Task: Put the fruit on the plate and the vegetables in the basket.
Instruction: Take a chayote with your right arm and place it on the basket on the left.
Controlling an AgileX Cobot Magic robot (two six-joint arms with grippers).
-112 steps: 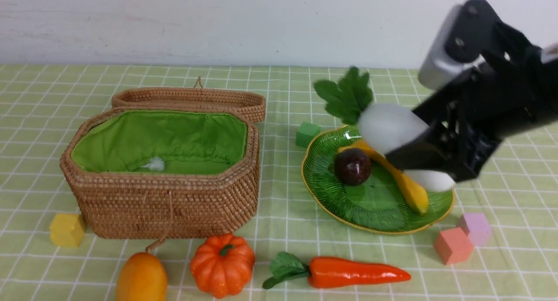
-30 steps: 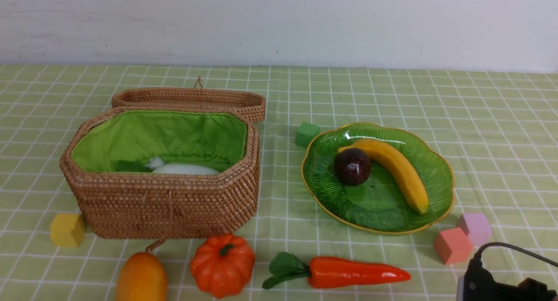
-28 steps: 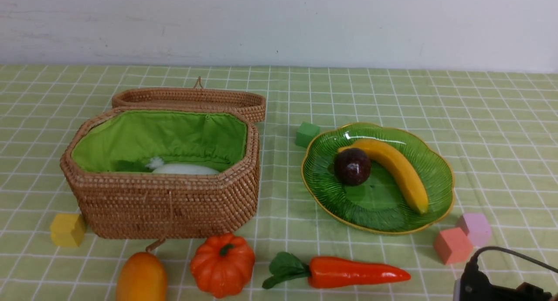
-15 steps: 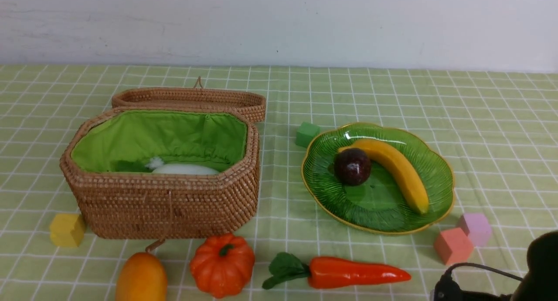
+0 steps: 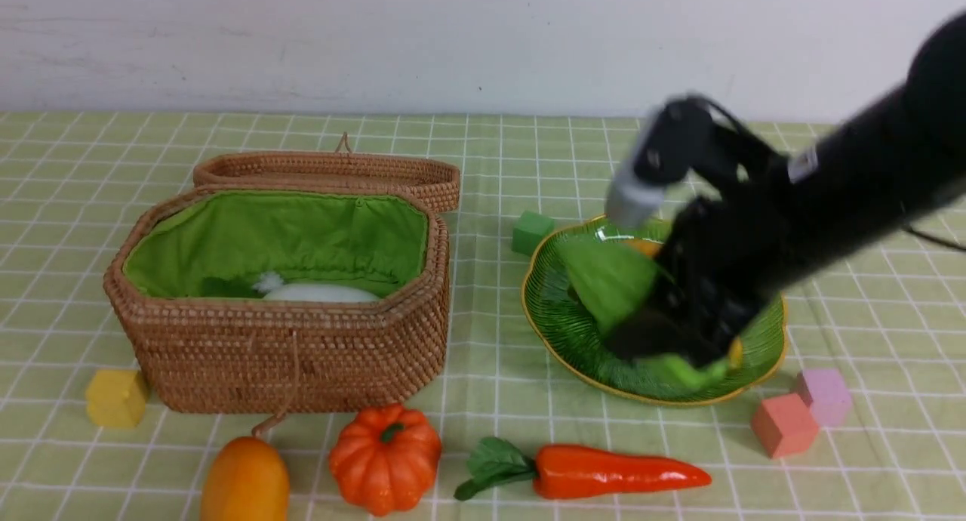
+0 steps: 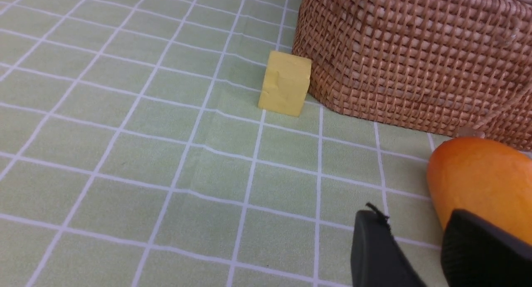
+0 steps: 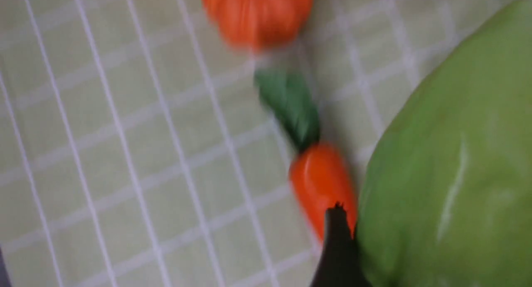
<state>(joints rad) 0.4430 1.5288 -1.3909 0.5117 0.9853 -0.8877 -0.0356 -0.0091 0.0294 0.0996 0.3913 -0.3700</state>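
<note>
Right tool (image 5: 674, 334) holds green vegetable (image 5: 608, 284), long axis slanted — blurred

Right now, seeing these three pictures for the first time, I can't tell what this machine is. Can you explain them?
It is a robot with two arms, each ending in a two-fingered gripper. The wide picture comes from a camera between the arms, looking forward; the other two come from a camera on each wrist. On the checked cloth stand a wicker basket with a white radish inside, its lid behind it, and a green plate. Nearer the camera lie a mango, a pumpkin and a carrot, with small cubes scattered around. The right gripper holds a green vegetable, lifted off the cloth near the plate; the pictures are blurred there. The left gripper is open and empty, close to the mango.
</note>
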